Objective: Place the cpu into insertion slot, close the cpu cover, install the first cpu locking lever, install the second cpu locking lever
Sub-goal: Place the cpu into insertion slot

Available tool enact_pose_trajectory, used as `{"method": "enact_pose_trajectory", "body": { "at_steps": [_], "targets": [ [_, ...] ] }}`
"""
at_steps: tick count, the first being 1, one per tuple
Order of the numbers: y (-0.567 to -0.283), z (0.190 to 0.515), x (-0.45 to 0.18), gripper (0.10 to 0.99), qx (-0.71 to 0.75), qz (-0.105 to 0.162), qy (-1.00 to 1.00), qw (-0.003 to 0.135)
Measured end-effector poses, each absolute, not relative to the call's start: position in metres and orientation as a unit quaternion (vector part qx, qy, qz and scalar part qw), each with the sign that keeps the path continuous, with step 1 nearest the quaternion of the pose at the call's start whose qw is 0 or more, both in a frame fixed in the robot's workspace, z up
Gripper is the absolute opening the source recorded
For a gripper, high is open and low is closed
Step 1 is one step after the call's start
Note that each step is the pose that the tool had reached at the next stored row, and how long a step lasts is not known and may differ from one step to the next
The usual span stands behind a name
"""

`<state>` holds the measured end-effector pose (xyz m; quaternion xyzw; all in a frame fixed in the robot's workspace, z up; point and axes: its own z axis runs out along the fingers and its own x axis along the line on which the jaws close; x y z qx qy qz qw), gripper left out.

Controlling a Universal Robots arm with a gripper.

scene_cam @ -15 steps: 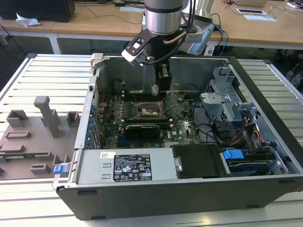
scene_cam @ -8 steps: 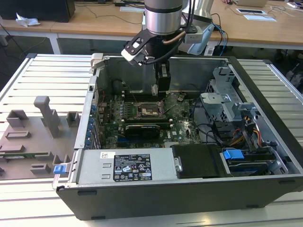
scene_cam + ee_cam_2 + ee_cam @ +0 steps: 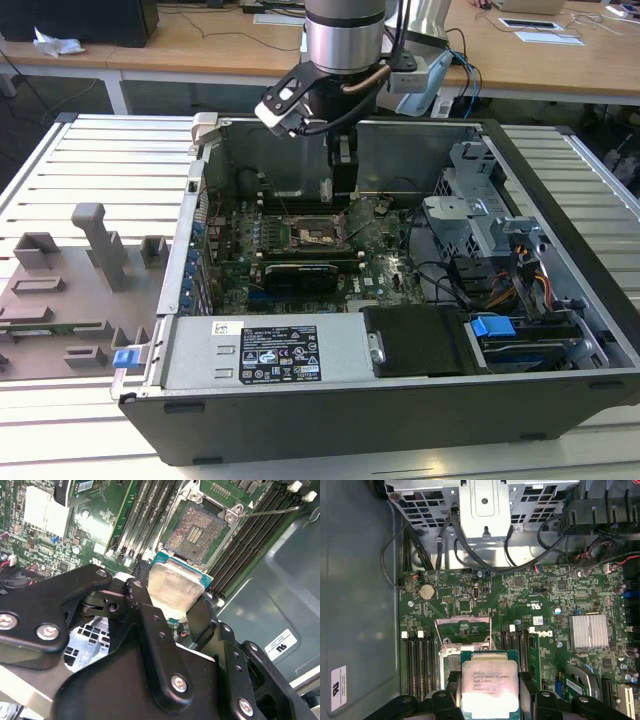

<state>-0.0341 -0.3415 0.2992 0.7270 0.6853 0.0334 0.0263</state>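
The gripper (image 3: 172, 607) pinches the cpu (image 3: 176, 586), a silver square with a green rim, maybe just over the insertion slot (image 3: 197, 529). The first wrist view shows its print.

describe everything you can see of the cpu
The cpu is a small flat square chip, dull silver metal top over a green-edged base, with print on the top. The gripper is shut on it at opposite edges, holding it off the board, near but apart from the uncovered insertion slot.
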Motion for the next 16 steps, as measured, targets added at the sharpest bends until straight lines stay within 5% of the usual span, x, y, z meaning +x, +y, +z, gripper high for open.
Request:
{"method": "enact_pose_trajectory", "body": {
  "at_steps": [16],
  "targets": [
    [-0.3415, 0.2992, -0.0343, 0.545, 0.753, 0.033, 0.657, 0.027]
  ]
}}
